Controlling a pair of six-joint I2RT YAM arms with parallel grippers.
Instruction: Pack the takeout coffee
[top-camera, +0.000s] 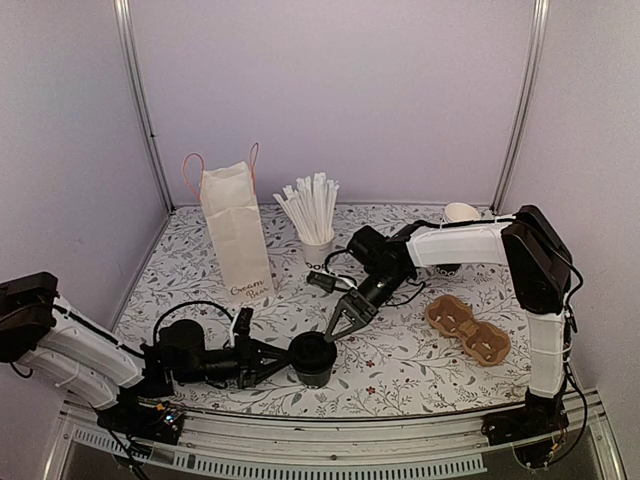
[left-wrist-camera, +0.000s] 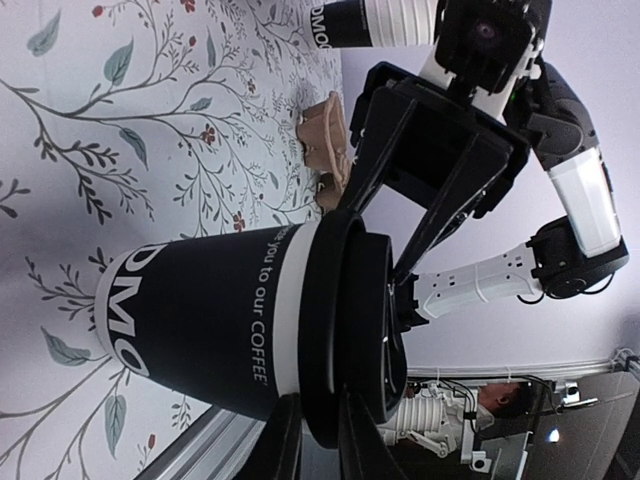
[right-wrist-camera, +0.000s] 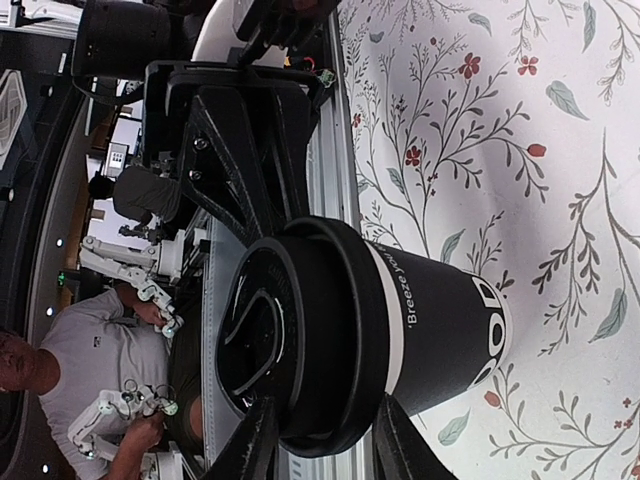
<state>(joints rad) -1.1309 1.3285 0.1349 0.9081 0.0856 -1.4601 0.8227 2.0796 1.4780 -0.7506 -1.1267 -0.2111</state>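
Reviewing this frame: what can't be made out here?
- Top view: whether the left gripper or right gripper touches the coffee cup; black on black, too small.
- Wrist views: whether the fingers pinch the lid; black on black.
- Top view: the bag contents; its own wall hides them.
- Top view: the cup stack, mostly behind the right arm.

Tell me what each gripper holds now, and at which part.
The left gripper and the right gripper each straddle the lid of the coffee cup; a firm hold cannot be told.
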